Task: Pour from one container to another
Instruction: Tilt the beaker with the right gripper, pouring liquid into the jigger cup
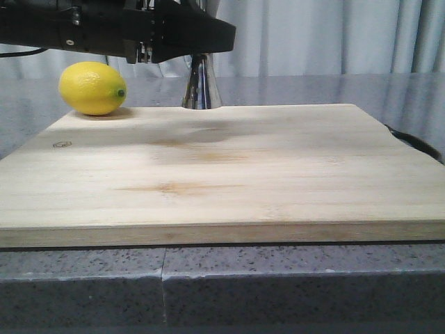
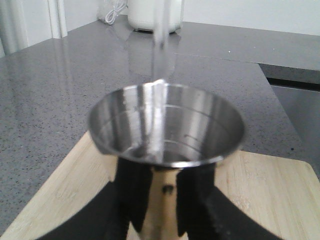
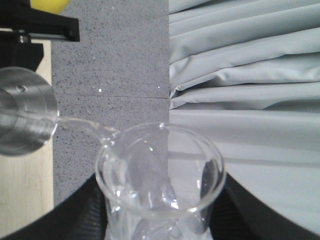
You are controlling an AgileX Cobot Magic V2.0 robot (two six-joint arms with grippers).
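The glass beaker (image 3: pixel 160 185) is in my right gripper (image 3: pixel 160 227), tipped over so its lip points at the metal cup (image 3: pixel 22 112). The dark fingers (image 3: pixel 82 215) press on both sides of the glass, so the right gripper is pinching the beaker. A thin stream of clear water (image 3: pixel 82 126) runs from the lip into the open top of the cup.

My left gripper (image 2: pixel 159 210) holds the cup (image 2: pixel 167 125) around its narrow lower part. The black fingers (image 2: pixel 132 197) squeeze it from both sides. From this wrist I look down into the shiny bowl, and the stream (image 2: pixel 159 75) falls into it. A little water sits at the bottom.

From the front I see the cup's wide foot (image 1: pixel 201 87) held in the air above the wooden board (image 1: pixel 222 174). My left arm (image 1: pixel 118 29) reaches across above it and hides the top of the cup. A yellow lemon (image 1: pixel 92 88) lies at the far left corner of the board. The board rests on a grey speckled counter (image 1: pixel 222 282). I cannot see the beaker from the front.
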